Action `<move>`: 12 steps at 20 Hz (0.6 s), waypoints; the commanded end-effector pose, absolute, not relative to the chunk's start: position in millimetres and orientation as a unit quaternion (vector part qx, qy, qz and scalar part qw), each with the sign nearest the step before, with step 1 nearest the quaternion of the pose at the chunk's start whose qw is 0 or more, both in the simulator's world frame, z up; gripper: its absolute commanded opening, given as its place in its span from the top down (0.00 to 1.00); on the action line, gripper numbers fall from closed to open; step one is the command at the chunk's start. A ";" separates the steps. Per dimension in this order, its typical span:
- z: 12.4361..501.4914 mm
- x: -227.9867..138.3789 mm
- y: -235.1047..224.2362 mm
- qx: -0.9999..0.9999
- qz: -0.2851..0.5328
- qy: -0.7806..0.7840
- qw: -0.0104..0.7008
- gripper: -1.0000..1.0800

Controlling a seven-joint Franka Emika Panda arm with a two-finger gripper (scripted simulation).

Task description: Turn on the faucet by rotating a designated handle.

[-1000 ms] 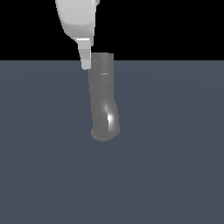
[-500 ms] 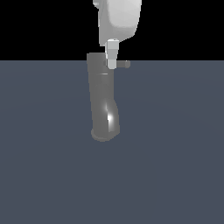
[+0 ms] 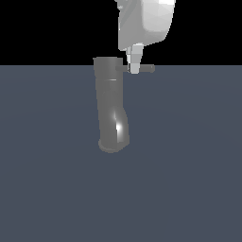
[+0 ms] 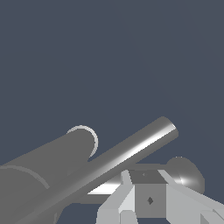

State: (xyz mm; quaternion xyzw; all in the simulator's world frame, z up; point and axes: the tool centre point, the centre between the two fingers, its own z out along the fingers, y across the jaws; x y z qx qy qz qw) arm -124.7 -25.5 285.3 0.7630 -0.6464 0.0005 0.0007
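Faucet (image 3: pixel 111 106): tall glossy grey metal cylinder, flat round top, slight curve toward rounded lower end, bright highlight low on body; stands on flat matte slate-blue worktop (image 3: pixel 189 179), left of centre in exterior view. Handle (image 3: pixel 145 68): thin straight grey rod, round end, jutting from faucet top toward exterior view's right. White blocky tool (image 3: pixel 134 66) hangs from above, fingertip across rod close to faucet. Finger spacing: cannot tell. Black backdrop behind.

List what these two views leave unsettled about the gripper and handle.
- Exterior view: the gripper covers the middle of the handle, so contact is unclear.
- Wrist view: the fingers are cut by the frame edge; jaw opening unreadable.
- Wrist view: the faucet runs off-frame.
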 end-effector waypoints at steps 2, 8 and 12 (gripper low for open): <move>284.9 -114.0 -36.9 0.760 0.001 -0.650 0.000 1.00; 284.7 -96.1 -51.9 0.758 0.001 -0.652 0.000 1.00; 284.6 -84.3 -61.9 0.757 0.000 -0.654 0.000 1.00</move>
